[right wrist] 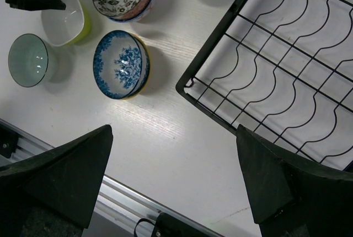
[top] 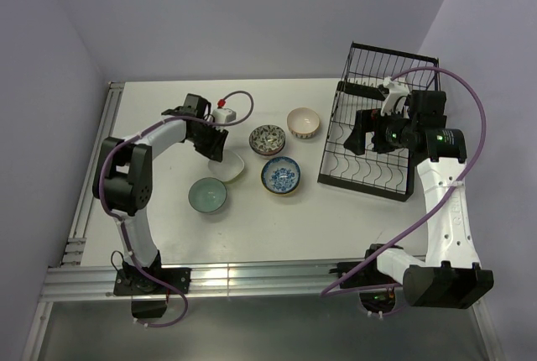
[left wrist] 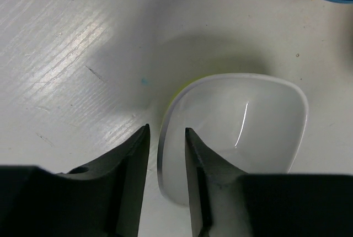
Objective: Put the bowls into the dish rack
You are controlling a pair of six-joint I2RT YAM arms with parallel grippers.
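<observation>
step: grasp white bowl [left wrist: 242, 127], left of desk's middle | left gripper [left wrist: 165, 133]: jaws narrowly apart astride its rim, seemingly not pinching | right gripper [right wrist: 174, 138]: wide open, empty, above dish rack [top: 361, 180] by desk's right edge | advice: seat deeper, close squarely, lift level, clear of teal bowl [top: 207, 195]

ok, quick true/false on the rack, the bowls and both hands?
1. The dish rack holds no bowl yet. True.
2. The left hand is clear of every bowl. False: it straddles the rim of the white bowl.
3. The right hand carries a bowl. False: it is open and empty, above the rack's corner.
4. The blue-and-white bowl sits upright on the table. True.
</observation>
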